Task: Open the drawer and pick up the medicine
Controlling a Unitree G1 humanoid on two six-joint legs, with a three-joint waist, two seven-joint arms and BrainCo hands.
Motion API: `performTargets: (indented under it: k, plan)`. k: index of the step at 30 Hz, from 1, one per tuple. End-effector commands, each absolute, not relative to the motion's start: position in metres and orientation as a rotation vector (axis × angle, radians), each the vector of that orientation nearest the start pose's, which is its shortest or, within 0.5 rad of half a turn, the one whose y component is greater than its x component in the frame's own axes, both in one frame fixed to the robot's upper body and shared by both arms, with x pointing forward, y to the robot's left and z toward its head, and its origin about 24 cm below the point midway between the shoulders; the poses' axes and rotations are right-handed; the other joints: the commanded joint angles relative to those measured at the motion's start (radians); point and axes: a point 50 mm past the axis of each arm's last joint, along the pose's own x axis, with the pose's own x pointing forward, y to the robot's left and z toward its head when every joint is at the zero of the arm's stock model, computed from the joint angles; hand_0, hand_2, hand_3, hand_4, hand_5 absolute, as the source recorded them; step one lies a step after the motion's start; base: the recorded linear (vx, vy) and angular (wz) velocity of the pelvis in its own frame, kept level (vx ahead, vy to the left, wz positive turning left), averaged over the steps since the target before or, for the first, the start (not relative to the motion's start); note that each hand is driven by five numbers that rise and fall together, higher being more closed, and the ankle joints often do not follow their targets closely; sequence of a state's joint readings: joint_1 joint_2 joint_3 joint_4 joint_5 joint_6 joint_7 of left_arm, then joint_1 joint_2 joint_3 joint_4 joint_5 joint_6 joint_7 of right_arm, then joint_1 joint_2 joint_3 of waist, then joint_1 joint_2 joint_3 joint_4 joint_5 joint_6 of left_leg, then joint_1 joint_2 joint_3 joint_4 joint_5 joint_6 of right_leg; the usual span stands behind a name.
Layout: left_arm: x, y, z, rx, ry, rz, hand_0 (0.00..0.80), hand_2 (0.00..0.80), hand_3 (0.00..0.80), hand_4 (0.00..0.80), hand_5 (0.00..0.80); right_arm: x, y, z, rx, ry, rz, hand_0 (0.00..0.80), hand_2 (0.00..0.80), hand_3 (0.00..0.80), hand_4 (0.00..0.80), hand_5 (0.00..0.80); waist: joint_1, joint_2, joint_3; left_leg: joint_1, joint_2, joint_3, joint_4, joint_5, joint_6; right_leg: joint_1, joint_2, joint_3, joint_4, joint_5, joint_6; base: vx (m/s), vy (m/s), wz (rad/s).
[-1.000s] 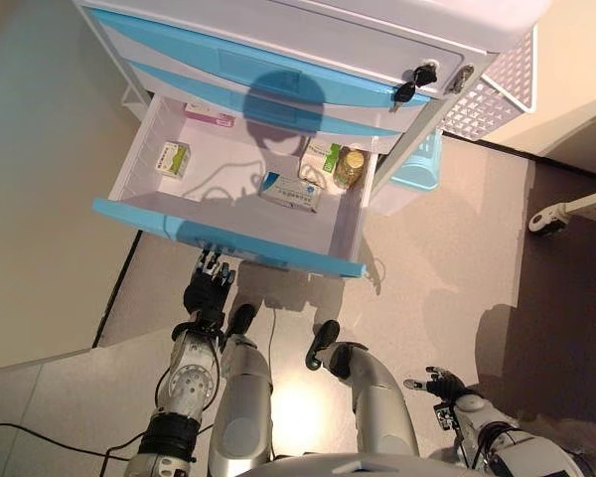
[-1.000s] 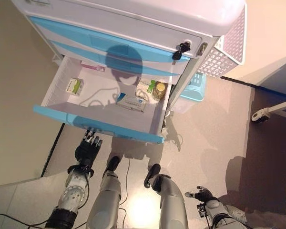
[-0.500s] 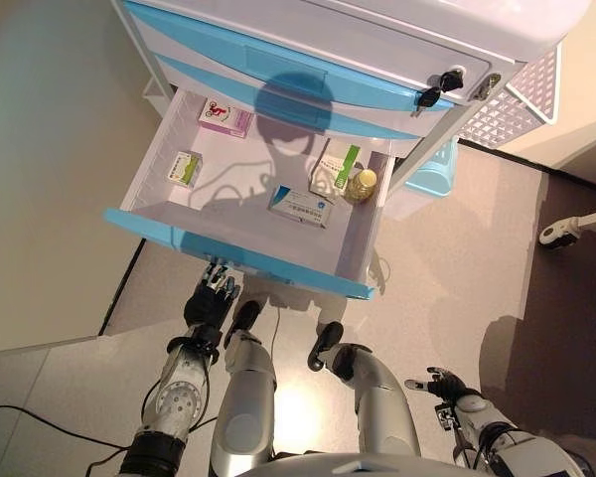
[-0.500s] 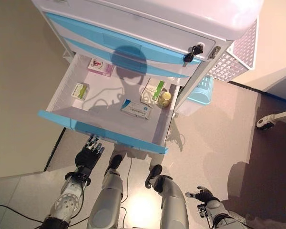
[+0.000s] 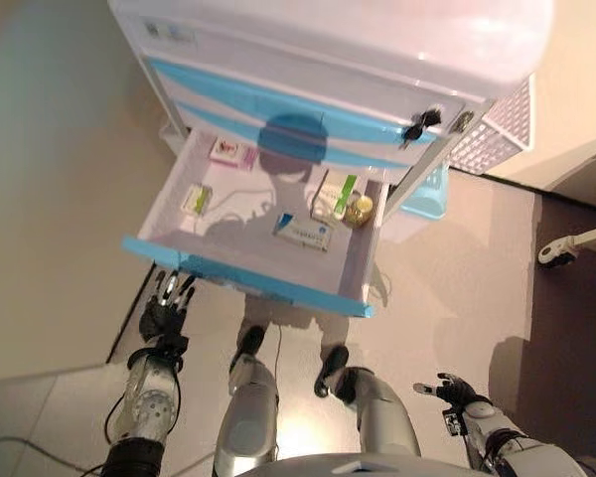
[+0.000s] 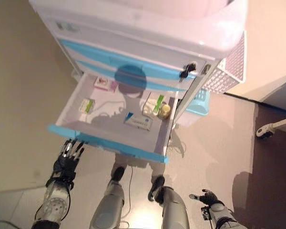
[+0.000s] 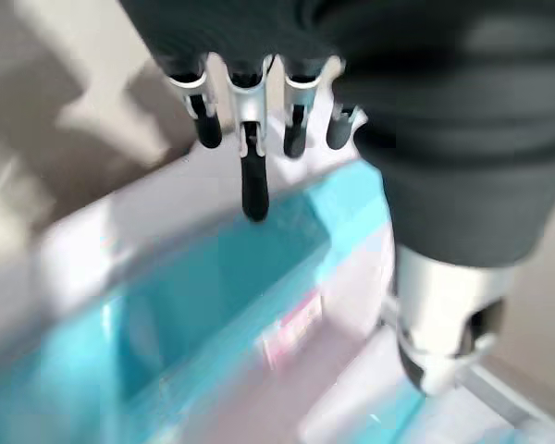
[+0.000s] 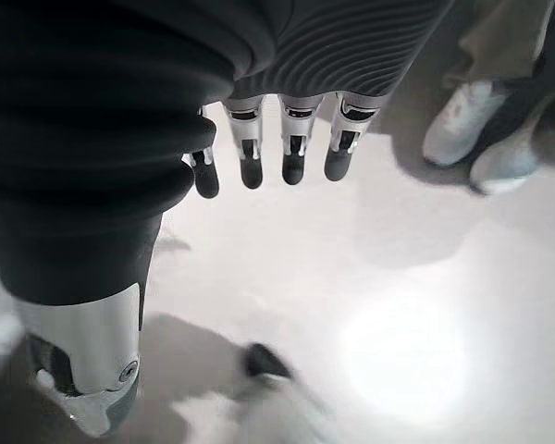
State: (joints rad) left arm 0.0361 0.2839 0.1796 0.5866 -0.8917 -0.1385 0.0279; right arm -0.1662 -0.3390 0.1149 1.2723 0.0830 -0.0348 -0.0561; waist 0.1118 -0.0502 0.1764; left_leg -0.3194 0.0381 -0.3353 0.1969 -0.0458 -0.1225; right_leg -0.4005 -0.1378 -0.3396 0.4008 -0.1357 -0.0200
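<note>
I am holding my left hand point(image 5: 165, 303), fingers straight and empty, just in front of the open drawer point(image 5: 246, 275); reaching in risks clipping its front.

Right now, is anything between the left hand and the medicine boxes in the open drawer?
Yes. The left hand hangs in front of the drawer's blue front panel, so that panel and its rim stand between it and the medicine boxes. From above, the drawer is open and nothing covers them.

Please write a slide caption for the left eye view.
Open drawer with medicine boxes; left hand open in front of it.
</note>
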Motion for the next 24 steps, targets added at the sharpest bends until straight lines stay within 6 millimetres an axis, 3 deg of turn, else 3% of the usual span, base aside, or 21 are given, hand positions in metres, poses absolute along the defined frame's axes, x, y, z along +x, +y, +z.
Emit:
performTargets:
  k: [1, 2, 3, 4, 9, 10, 11, 14, 15, 23, 24]
  plan:
    - [0.185, 0.305, -0.063, -0.352, 0.364, 0.654, 0.0, 0.0, 0.0, 0.0, 0.0, 0.154, -0.292, -0.123, -0.327, 1.014, -0.286, 0.0, 0.0, 0.0, 0.0, 0.0, -0.031, -0.017, -0.04, 0.025, -0.065, 0.059, -0.126, 0.127, 0.074, 0.179, 0.019, 0.026, -0.199, 0.103, 0.116, 0.12, 0.088, -0.3]
    - [0.185, 0.305, -0.063, -0.352, 0.363, 0.653, 0.0, 0.0, 0.0, 0.0, 0.0, 0.154, -0.292, -0.123, -0.326, 1.014, -0.287, 0.0, 0.0, 0.0, 0.0, 0.0, -0.031, -0.016, -0.04, 0.024, -0.065, 0.058, -0.128, 0.132, 0.075, 0.179, 0.019, 0.025, -0.204, 0.109, 0.116, 0.255, 0.169, -0.51]
    - [0.165, 0.312, -0.083, -0.233, 0.521, 0.68, 0.0, 0.0, 0.0, 0.0, 0.0, 0.161, -0.29, -0.12, -0.308, 0.97, -0.287, 0.0, 0.0, 0.0, 0.0, 0.0, -0.045, -0.013, -0.067, 0.08, -0.061, 0.09, -0.165, 0.128, 0.077, 0.221, 0.023, 0.043, -0.25, 0.119, 0.125, 0.112, 0.096, -0.46]
    - [0.166, 0.312, -0.083, -0.233, 0.52, 0.679, 0.0, 0.0, 0.0, 0.0, 0.0, 0.161, -0.29, -0.12, -0.308, 0.969, -0.288, 0.0, 0.0, 0.0, 0.0, 0.0, -0.045, -0.012, -0.067, 0.078, -0.062, 0.09, -0.167, 0.132, 0.077, 0.22, 0.023, 0.042, -0.255, 0.124, 0.126, 0.179, 0.136, -0.59]
    - [0.116, 0.326, -0.113, 0.008, 0.841, 0.687, 0.0, 0.0, 0.0, 0.0, 0.0, 0.189, -0.279, -0.102, -0.287, 0.792, -0.233, 0.0, 0.0, 0.0, 0.0, 0.0, -0.077, -0.011, -0.129, 0.193, -0.066, 0.157, -0.238, 0.119, 0.089, 0.307, 0.027, 0.096, -0.338, 0.147, 0.145, 0.154, 0.112, -0.42]
    - [0.115, 0.326, -0.113, 0.009, 0.841, 0.687, 0.0, 0.0, 0.0, 0.0, 0.0, 0.188, -0.279, -0.102, -0.287, 0.793, -0.233, 0.0, 0.0, 0.0, 0.0, 0.0, -0.075, -0.011, -0.128, 0.196, -0.066, 0.159, -0.239, 0.119, 0.089, 0.309, 0.028, 0.097, -0.339, 0.147, 0.145, 0.165, 0.109, -0.6]
    - [0.109, 0.325, -0.117, 0.044, 0.887, 0.662, 0.0, 0.0, 0.0, 0.0, 0.0, 0.203, -0.273, -0.089, -0.287, 0.694, -0.202, 0.0, 0.0, 0.0, 0.0, 0.0, -0.085, -0.013, -0.141, 0.219, -0.065, 0.177, -0.25, 0.112, 0.093, 0.326, 0.026, 0.116, -0.356, 0.152, 0.15, 0.111, 0.075, -0.47]
    - [0.103, 0.324, -0.12, 0.09, 0.929, 0.631, 0.0, 0.0, 0.0, 0.0, 0.0, 0.214, -0.27, -0.075, -0.282, 0.607, -0.188, 0.0, 0.0, 0.0, 0.0, 0.0, -0.086, -0.016, -0.15, 0.241, -0.066, 0.193, -0.254, 0.103, 0.097, 0.344, 0.022, 0.128, -0.37, 0.157, 0.155, 0.106, 0.063, -0.31]
    - [0.093, 0.322, -0.125, 0.143, 0.99, 0.604, 0.0, 0.0, 0.0, 0.0, 0.0, 0.223, -0.264, -0.062, -0.263, 0.521, -0.163, 0.0, 0.0, 0.0, 0.0, 0.0, -0.089, -0.02, -0.158, 0.257, -0.067, 0.208, -0.258, 0.096, 0.1, 0.357, 0.019, 0.138, -0.379, 0.161, 0.158, 0.063, 0.037, -0.08]
    - [0.074, 0.308, -0.138, 0.296, 1.141, 0.443, 0.0, 0.0, 0.0, 0.0, 0.0, 0.246, -0.25, -0.019, -0.218, 0.276, -0.115, 0.0, 0.0, 0.0, 0.0, 0.0, -0.097, -0.03, -0.18, 0.277, -0.063, 0.241, -0.271, 0.085, 0.101, 0.367, 0.019, 0.163, -0.418, 0.186, 0.167, 0.043, 0.024, -0.1]
    - [0.069, 0.305, -0.14, 0.327, 1.169, 0.414, 0.0, 0.0, 0.0, 0.0, 0.0, 0.253, -0.245, -0.005, -0.195, 0.205, -0.096, 0.0, 0.0, 0.0, 0.0, 0.0, -0.098, -0.03, -0.186, 0.278, -0.061, 0.251, -0.273, 0.083, 0.1, 0.366, 0.018, 0.169, -0.43, 0.197, 0.169, 0.01, 0.013, -0.12]
